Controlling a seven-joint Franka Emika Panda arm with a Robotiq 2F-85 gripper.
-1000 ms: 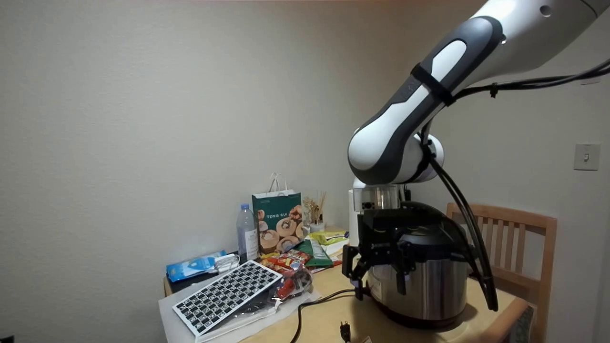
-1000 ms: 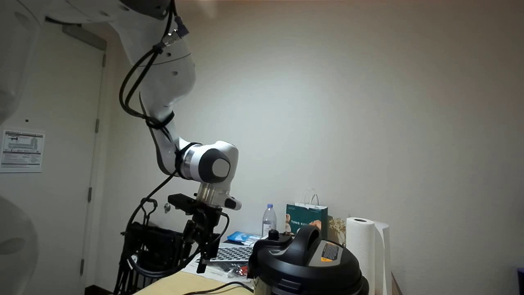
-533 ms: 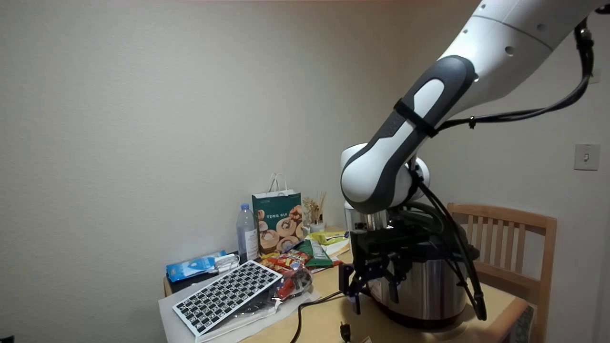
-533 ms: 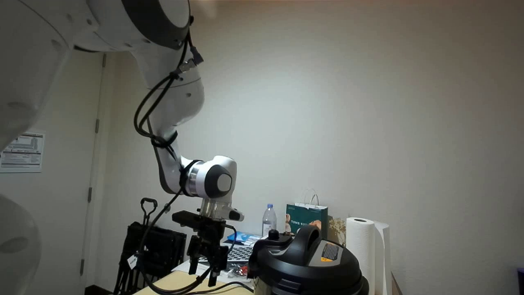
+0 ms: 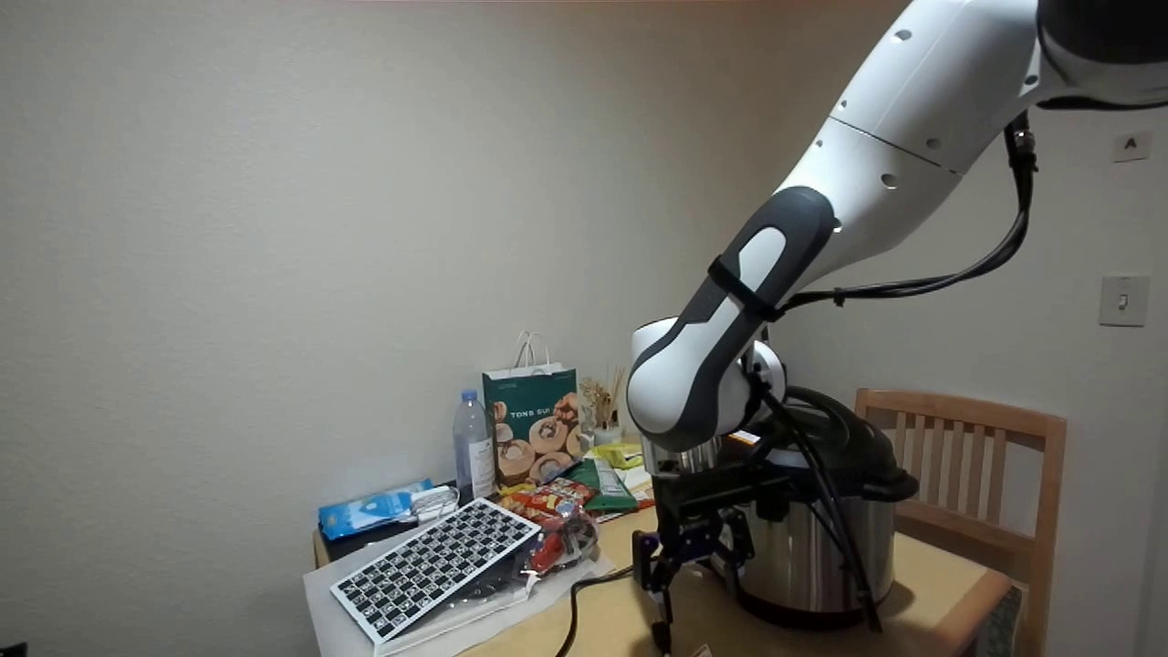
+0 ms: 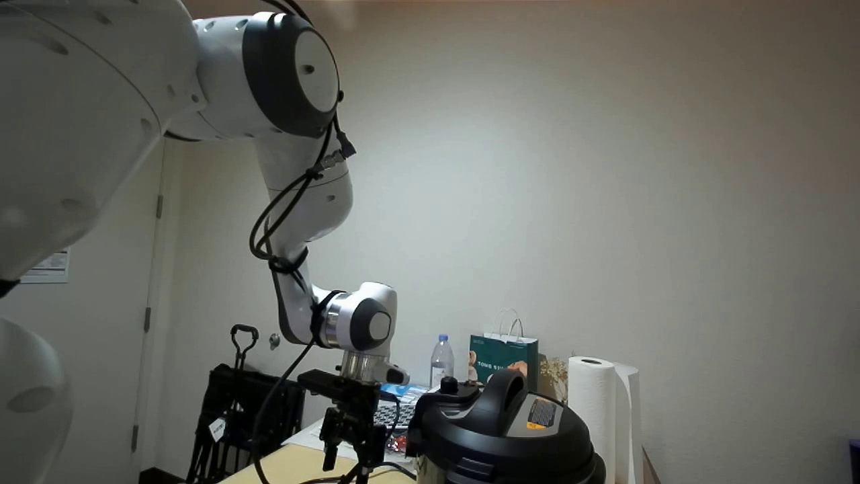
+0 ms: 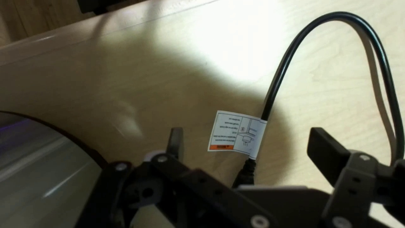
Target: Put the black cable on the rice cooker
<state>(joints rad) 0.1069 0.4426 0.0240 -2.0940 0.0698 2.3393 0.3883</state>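
The gripper (image 7: 251, 149) stands wide and holds nothing, while the black cable (image 7: 340, 16) lies on the table (image 7: 183, 76) beneath, near the rice cooker (image 7: 38, 171), its tagged end showing in the gap, roughly square to the closing direction.

Wrist view's in tight, peering down at the table (image 7: 190, 82) — rice cooker (image 7: 34, 171) at eight o'clock! Both exterior views stand farther back, facing the wall (image 5: 274, 228), sharing the green bag (image 5: 529, 406), bottle (image 5: 473, 438) and that rice cooker, around five o'clock.
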